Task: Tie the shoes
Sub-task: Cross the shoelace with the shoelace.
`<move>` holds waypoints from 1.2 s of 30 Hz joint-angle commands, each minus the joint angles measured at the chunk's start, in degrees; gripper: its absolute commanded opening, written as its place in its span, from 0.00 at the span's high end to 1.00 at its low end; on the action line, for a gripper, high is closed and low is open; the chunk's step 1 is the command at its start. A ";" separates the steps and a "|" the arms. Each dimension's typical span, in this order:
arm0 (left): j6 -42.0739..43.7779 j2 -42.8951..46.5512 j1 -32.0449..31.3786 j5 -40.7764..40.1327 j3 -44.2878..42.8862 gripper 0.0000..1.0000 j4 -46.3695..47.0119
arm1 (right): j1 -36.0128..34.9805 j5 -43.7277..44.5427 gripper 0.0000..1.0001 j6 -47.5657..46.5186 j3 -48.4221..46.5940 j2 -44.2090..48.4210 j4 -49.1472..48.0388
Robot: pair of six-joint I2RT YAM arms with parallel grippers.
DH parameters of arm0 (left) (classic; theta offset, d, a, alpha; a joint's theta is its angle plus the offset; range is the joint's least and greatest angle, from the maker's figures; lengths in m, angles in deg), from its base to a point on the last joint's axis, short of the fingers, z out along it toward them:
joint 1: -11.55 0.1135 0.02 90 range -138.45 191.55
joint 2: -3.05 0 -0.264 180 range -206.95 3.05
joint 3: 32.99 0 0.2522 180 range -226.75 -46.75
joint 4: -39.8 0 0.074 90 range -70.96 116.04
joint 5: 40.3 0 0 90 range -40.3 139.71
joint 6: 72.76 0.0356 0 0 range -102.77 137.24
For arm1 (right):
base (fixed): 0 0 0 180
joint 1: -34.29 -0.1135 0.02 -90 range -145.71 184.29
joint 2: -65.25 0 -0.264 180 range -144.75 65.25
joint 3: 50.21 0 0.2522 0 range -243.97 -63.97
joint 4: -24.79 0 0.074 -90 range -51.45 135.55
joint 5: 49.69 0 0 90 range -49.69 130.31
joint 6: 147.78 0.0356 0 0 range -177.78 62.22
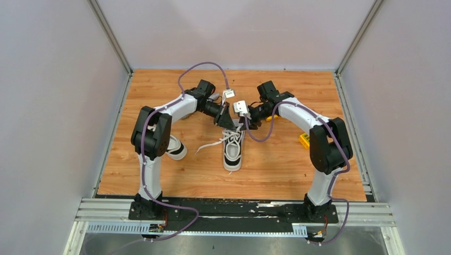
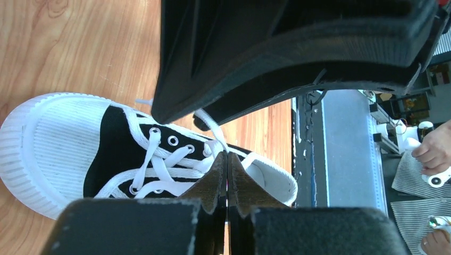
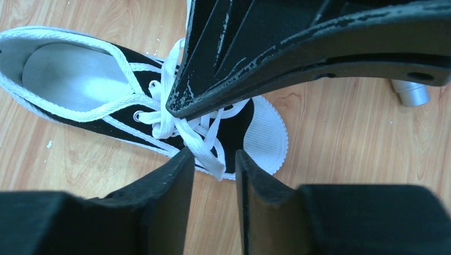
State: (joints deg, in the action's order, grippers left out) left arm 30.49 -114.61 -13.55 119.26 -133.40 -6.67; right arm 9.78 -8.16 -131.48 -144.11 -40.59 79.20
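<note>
Second sneaker (image 1: 177,151) half behind the left arm (image 1: 152,133).

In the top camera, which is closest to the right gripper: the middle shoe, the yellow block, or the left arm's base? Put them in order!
1. The middle shoe: just below the right gripper, in the middle.
2. The yellow block: farther off, on the right side.
3. The left arm's base: farthest, at the near left edge.

Overhead rear view, two close wrist views, apparently same sneaker (image 1: 233,153)
</note>
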 commanded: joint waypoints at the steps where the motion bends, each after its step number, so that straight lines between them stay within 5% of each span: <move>1: 1.22 -0.88 0.05 0.31 -2.79 0.99 -0.77 | -0.71 -0.66 0.74 -0.92 0.21 -0.09 -2.59; 5: -0.51 0.61 0.68 -4.45 -1.45 0.66 0.79 | -0.73 1.03 1.00 2.07 -0.18 0.47 -2.49; 6: -2.40 3.00 1.51 -5.50 0.15 0.56 2.64 | -0.71 1.64 1.00 3.28 -0.24 0.85 -2.39; 9: -5.07 10.93 3.19 -11.86 11.70 0.44 15.04 | -0.71 1.91 1.00 7.83 -1.62 2.21 0.37; 15: -5.02 19.97 4.27 -14.54 23.45 0.40 22.03 | -0.67 -1.49 1.00 20.36 -3.72 3.33 5.14; 23: -0.29 17.59 3.94 -16.26 24.30 0.40 22.06 | -0.92 -8.24 1.00 34.82 -6.49 1.77 5.40; 31: -10.32 19.57 5.52 -15.36 25.37 0.40 23.69 | -2.33 -9.38 1.00 37.06 -4.25 3.97 -1.00; 36: -11.47 19.67 7.15 -15.29 24.48 0.41 16.53 | -4.38 -7.57 1.00 31.96 1.00 6.63 -5.59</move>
State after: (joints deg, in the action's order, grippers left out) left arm 21.70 -96.91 -7.89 102.65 -108.29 14.18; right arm 7.14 -14.63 -96.24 -146.21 -38.36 79.17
